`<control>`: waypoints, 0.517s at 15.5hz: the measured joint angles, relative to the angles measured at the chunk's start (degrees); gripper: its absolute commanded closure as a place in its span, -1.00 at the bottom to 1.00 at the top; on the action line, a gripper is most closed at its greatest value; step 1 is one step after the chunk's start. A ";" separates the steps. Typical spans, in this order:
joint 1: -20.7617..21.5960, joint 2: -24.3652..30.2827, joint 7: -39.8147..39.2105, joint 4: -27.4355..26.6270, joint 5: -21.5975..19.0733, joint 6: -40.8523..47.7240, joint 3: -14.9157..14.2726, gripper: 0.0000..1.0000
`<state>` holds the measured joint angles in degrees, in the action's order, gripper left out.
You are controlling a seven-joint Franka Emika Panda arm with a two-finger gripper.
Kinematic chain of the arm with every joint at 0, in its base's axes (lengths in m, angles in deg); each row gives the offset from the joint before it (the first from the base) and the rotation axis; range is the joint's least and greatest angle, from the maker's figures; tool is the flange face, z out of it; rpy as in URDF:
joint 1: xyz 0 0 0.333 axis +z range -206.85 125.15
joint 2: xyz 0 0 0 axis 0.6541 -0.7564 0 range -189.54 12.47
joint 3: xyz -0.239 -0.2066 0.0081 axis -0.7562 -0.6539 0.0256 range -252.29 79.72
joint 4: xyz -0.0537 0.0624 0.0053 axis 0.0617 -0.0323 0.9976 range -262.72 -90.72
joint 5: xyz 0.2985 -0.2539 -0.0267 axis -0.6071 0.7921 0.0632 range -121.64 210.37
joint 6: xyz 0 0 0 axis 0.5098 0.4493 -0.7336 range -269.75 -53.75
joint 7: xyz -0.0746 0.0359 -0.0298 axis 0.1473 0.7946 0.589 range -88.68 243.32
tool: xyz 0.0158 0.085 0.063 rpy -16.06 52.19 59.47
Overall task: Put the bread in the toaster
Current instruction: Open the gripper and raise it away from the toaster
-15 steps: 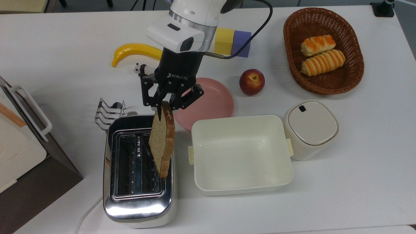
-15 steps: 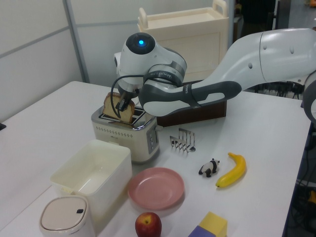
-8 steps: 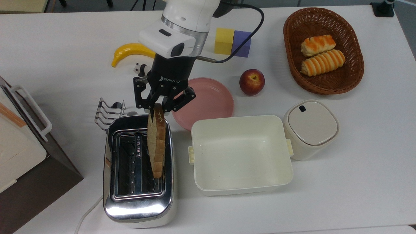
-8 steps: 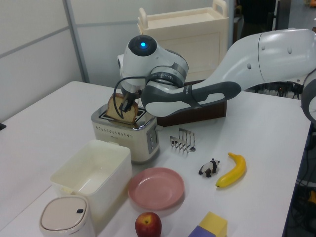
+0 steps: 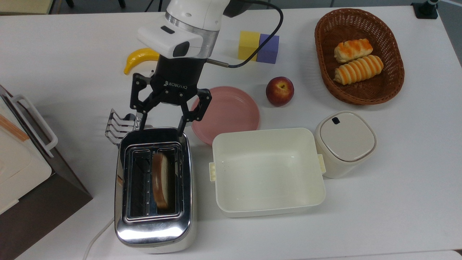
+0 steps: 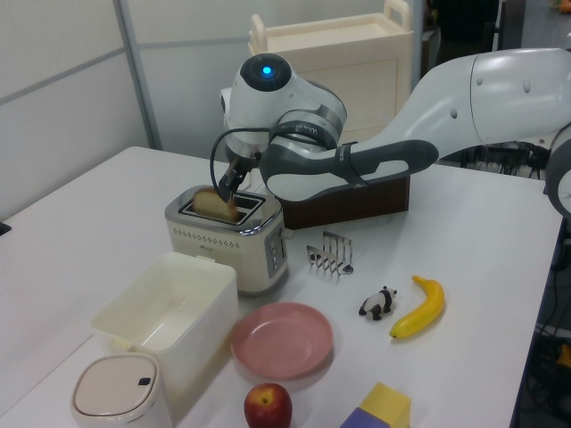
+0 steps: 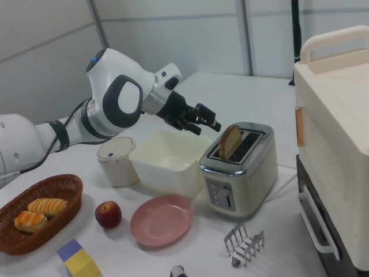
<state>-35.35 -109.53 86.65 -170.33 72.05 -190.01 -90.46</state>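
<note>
Bread point(image 5: 160, 180) drops from the hand point(image 5: 160, 124) into the toaster point(image 5: 153, 187).
Hand now open at the toaster's 12 o'clock; the slice stands proud and could jam.

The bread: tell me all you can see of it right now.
The bread is one brown slice with a darker crust and a rounded top. It stands on edge in the toaster, in the slot on the top view's right, its top poking above the rim. The open claw hovers apart from it.
</note>
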 measured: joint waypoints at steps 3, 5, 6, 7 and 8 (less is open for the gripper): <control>0.00 0.37 0.12 0.14 -1.38 0.00 0.00 -1.00; -0.02 0.84 0.23 0.21 -3.17 0.23 -0.02 -1.00; -0.04 1.37 0.25 0.33 -4.62 1.69 -0.08 -1.00; -0.08 2.20 0.25 0.64 -6.23 4.45 -0.15 -1.00; -0.11 3.34 0.24 1.12 -7.86 8.30 -0.20 -1.00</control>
<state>-35.45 -106.19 86.90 -169.21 64.19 -181.71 -90.66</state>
